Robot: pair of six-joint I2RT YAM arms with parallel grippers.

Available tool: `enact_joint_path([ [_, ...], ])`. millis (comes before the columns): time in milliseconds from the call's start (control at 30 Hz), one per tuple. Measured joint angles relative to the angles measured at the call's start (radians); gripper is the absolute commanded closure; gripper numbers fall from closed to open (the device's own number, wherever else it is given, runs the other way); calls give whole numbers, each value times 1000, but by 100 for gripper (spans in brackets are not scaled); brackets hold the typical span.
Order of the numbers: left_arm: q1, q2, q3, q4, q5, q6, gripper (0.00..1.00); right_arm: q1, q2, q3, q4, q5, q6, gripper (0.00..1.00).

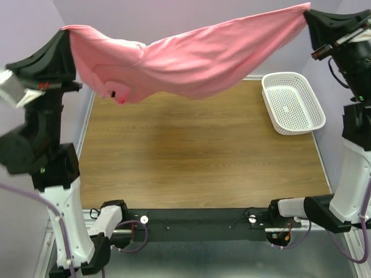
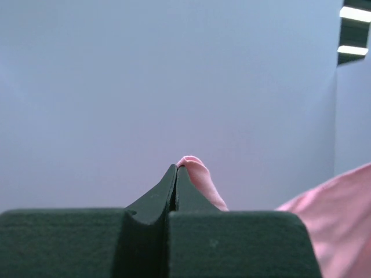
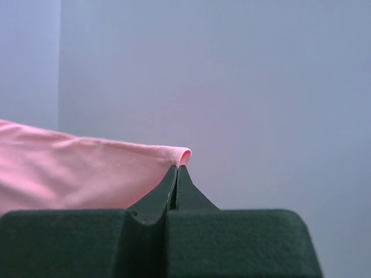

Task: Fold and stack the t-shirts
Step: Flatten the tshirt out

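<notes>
One salmon-pink t-shirt (image 1: 197, 58) hangs stretched in the air high above the wooden table, sagging in the middle. My left gripper (image 1: 68, 30) is shut on its left end, and a pink fold (image 2: 200, 179) pokes out beside the closed fingertips in the left wrist view. My right gripper (image 1: 307, 11) is shut on the right end. In the right wrist view the cloth (image 3: 81, 174) runs off to the left from the closed jaws. The bunched left part with the neck hangs lowest (image 1: 119, 92).
A white perforated basket (image 1: 293, 103) sits at the table's far right edge. The wooden tabletop (image 1: 197, 156) lies below the hanging cloth. Purple walls stand close on both sides. The arm bases and a black rail (image 1: 197, 223) run along the near edge.
</notes>
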Motion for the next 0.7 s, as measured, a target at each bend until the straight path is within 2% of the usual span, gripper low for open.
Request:
enact_joint_path([
  [267,0,-150,117,45,-68,-4,100,0,-96,71,-41,78,-45,99],
  [400,-1,-165,100,51,-80,5,100,0,-110,47,-64,94,-57,99],
  [567,-3,-144,-18,39,-90,7,100,0,-130,-107,-68,103,-73,100],
  [700,-2,-103,-199,89,-87,-4,100,0,-168,-382,-20,102,-79,100],
])
